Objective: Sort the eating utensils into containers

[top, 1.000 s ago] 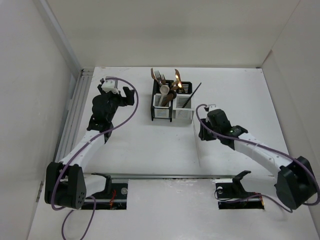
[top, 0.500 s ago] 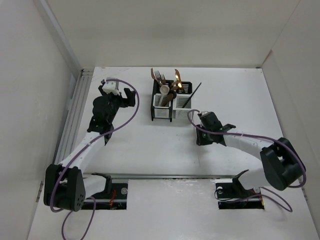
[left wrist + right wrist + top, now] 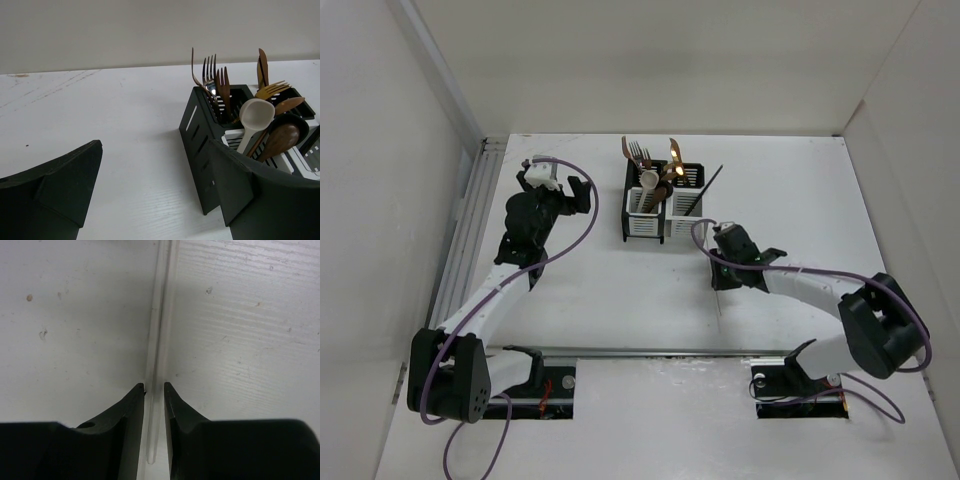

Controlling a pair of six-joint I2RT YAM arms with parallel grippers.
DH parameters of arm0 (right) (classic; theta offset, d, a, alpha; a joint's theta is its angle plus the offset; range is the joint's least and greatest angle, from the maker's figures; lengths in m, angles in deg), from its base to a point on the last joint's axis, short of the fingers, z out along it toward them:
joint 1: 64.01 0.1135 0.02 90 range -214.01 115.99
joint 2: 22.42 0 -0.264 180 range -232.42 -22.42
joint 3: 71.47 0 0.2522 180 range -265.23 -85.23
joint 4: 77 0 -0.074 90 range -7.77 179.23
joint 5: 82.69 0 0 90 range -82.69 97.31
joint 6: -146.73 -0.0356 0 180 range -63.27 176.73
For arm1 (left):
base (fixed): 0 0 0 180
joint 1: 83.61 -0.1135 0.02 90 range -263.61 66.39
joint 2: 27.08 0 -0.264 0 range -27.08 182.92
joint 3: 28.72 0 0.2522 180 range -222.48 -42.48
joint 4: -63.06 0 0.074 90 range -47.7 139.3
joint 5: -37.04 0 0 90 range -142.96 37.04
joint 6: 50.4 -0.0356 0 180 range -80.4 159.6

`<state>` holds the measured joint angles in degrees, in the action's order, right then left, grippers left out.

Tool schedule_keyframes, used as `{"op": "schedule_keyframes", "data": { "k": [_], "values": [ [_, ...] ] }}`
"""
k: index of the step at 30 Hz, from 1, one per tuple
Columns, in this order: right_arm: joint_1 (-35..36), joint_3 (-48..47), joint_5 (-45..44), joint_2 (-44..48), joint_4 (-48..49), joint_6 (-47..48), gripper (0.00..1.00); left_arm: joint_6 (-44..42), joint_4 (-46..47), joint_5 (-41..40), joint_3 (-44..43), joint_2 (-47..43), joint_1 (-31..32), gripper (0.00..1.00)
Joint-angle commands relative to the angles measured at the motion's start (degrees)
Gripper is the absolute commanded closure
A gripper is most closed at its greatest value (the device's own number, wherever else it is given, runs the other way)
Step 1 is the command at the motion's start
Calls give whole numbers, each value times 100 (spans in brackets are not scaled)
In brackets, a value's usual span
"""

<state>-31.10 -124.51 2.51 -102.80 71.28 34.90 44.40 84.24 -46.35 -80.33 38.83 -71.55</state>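
Two joined black-framed containers (image 3: 665, 214) stand at the back middle of the table. The left one holds copper forks (image 3: 212, 75), a cream spoon (image 3: 256, 112) and brown wooden spoons (image 3: 280, 140). A black chopstick (image 3: 706, 187) leans out of the right one. A white chopstick (image 3: 162, 315) lies flat on the table, faint in the top view (image 3: 719, 305). My right gripper (image 3: 154, 387) is down over it, the jaws straddling its middle with only a thin gap on each side. My left gripper (image 3: 155, 180) hovers wide open and empty, left of the containers (image 3: 200, 140).
White walls enclose the table on the left, back and right. A metal rail (image 3: 650, 352) crosses the near edge in front of the arm bases. Purple cables (image 3: 582, 228) loop along both arms.
My right gripper has shifted left and settled over the white chopstick, its jaws narrowing around it. The left arm has barely moved.
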Motion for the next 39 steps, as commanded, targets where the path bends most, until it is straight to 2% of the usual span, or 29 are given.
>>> {"op": "schedule_keyframes", "data": {
  "k": [1,6,15,20,23,26,28,39],
  "values": [
    [172,-193,-144,311,-50,82,72,-40,321,-37,67,-193,25,15],
    [172,-193,-250,391,-156,-41,73,-40,321,-37,67,-193,25,15],
    [172,-360,-416,-180,-208,-173,77,-40,260,-37,67,-193,25,15],
    [172,-360,-417,127,-156,-103,79,-40,207,-90,67,-193,25,14],
    [172,-360,-417,356,-217,-103,72,-40,206,-90,67,-193,25,14],
    [111,-299,-487,470,-217,-103,72,-40,206,-90,67,-140,25,14],
    [111,-246,-487,471,-217,-103,76,-40,206,-37,67,-140,25,14],
    [111,-246,-434,-162,-103,-103,77,-40,206,-90,67,-192,25,14]
  ]
}}
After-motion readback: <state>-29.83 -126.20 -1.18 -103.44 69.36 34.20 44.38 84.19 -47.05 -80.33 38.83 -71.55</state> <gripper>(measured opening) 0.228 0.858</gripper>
